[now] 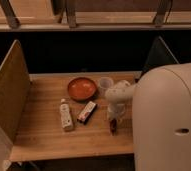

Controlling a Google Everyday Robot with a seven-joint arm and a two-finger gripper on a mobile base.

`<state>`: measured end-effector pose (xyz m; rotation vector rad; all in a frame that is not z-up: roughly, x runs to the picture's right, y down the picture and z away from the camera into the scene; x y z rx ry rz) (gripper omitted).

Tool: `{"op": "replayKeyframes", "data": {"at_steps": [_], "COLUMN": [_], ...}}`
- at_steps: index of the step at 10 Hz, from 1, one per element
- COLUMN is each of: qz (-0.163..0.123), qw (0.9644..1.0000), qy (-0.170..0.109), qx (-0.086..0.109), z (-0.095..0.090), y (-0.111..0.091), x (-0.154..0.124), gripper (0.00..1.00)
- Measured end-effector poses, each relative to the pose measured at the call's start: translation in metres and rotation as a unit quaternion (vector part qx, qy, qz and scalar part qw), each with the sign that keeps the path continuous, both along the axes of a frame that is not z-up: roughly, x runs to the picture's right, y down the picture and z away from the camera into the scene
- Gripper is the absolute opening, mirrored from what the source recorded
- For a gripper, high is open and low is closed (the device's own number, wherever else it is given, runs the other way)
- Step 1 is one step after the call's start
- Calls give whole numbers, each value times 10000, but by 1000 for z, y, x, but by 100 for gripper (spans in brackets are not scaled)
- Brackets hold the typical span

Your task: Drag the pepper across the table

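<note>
The pepper (112,126) is a small dark red chili lying on the light wooden table (44,135), near its front edge and right of the middle. My gripper (114,118) points down right above the pepper and its tip seems to touch the pepper's far end. The white wrist (120,94) rises behind it. My big white arm housing (169,120) fills the right of the view and hides the table's right part.
An orange-red bowl (82,88) and a clear cup (105,84) stand behind the gripper. A red-and-white packet (87,111) and a white bottle (65,115) lie to its left. An upright panel (9,95) stands at the left, another (158,55) at the right.
</note>
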<state>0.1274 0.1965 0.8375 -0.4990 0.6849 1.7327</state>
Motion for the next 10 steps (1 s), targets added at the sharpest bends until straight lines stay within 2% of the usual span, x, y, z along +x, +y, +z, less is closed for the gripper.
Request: {"op": "replayKeyframes", "data": {"at_steps": [3,6,8,10], "qz": [252,596,898,1196], "qw": [9995,9972,9936,9885], "qy": [174,449,667,892], "qx": [34,104,177,239], "z": [2,-8,-21,-36], "y": [7,17,26,37], "x": [14,44,69,97], "gripper": [0,0,0,2]}}
